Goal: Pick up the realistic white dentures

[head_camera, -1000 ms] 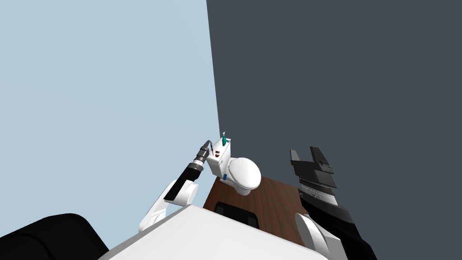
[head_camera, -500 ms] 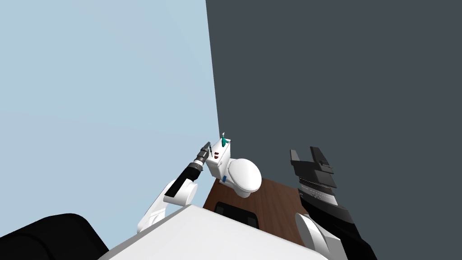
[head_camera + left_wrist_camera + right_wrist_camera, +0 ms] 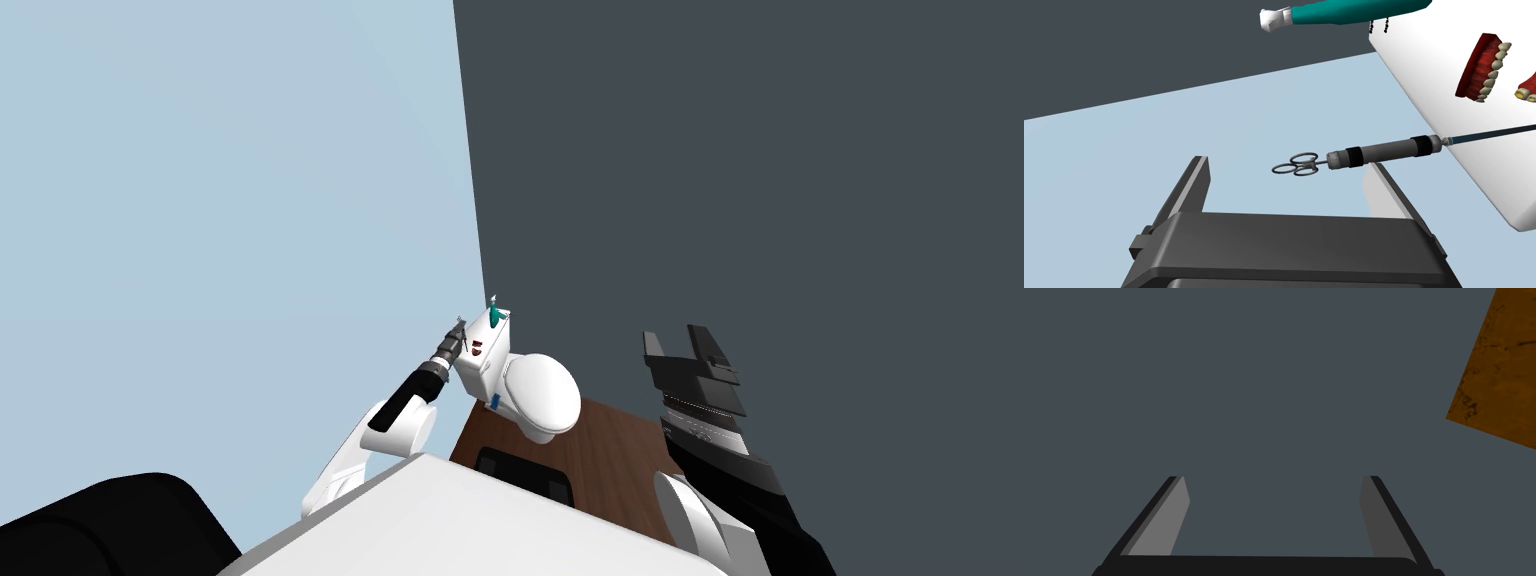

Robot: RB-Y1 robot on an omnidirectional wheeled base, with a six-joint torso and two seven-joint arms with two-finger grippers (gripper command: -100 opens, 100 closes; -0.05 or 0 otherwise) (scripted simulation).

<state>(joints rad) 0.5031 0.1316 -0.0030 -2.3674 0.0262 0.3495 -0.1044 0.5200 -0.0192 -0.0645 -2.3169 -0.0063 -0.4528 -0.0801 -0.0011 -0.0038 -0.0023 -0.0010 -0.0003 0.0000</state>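
Note:
The dentures (image 3: pixel 1484 70) are dark red gums with pale teeth, in two pieces, lying on the white toilet tank's lid (image 3: pixel 1449 125). In the head view the dentures (image 3: pixel 478 347) are a small red spot on the tank (image 3: pixel 487 365). My left gripper (image 3: pixel 1286 164) is open and empty, off the lid's edge and short of the dentures. A grey syringe (image 3: pixel 1384 150) with ring handles juts over that edge just past the fingertips. My left gripper (image 3: pixel 459 325) hovers at the tank's left side. My right gripper (image 3: pixel 1273 478) is open and empty, held up on the right (image 3: pixel 680 340).
A teal object with a white tip stands further along the lid. The white toilet bowl (image 3: pixel 540 390) stands on a brown wooden floor (image 3: pixel 610 450) in the corner between a light blue wall and a dark grey wall. The dark thing before it is my own base.
My left hand has crept slightly closer to the tank's top edge, fingers still open. The head view has shifted a touch. The right arm has not moved.

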